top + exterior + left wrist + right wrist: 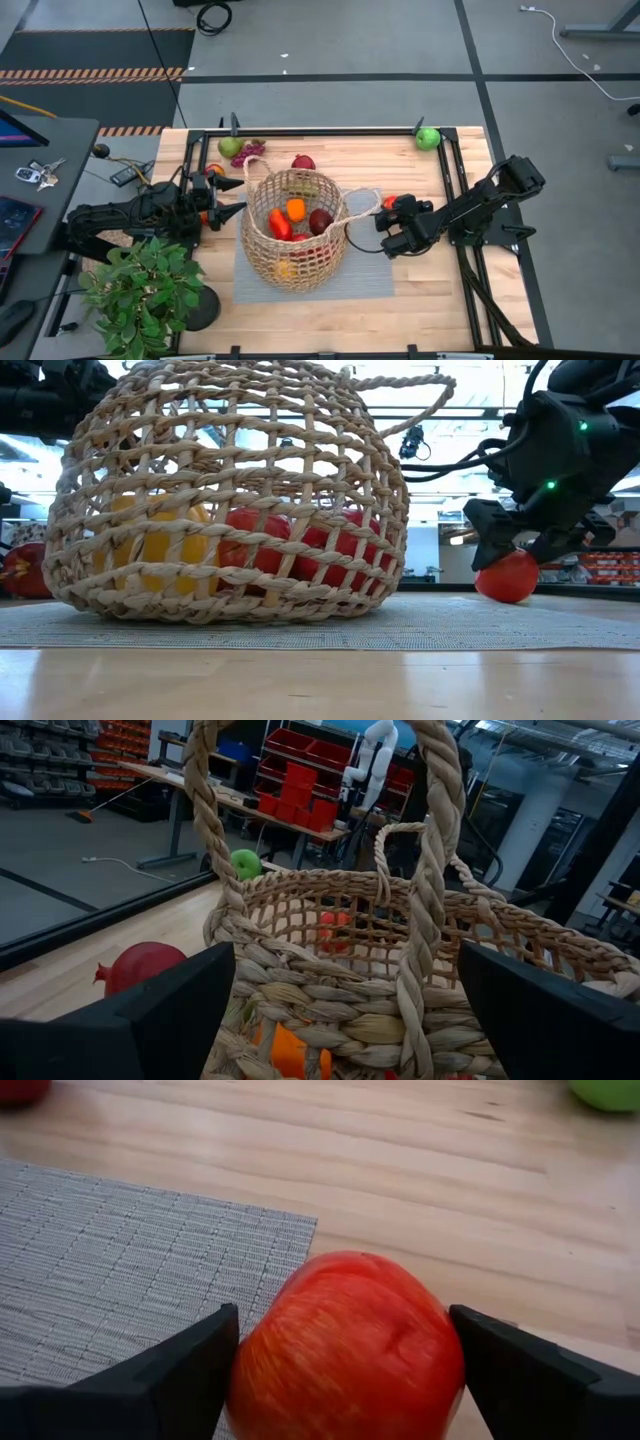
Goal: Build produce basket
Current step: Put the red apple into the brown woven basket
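On the grey mat [370, 280] at the table's [440, 310] middle, the basket [295, 235] is sitting upright, holding orange, red, dark maroon and yellow produce. Right of it, the right gripper [335, 1355] is reaching low over the mat's edge, its fingers [170, 1375] standing spread on either side of a red apple [350, 1345] that is resting on the wood; whether they are touching it is unclear. Left of the basket, the left gripper [340, 995] is waiting with fingers spread wide, one loop handle [425, 890] rising between them. Behind the basket, a maroon piece [302, 162], a pear [230, 147] and grapes [252, 151] are lying loose, with a green apple [428, 138] at the far right corner. A potted plant [145, 290] is standing at the near left.
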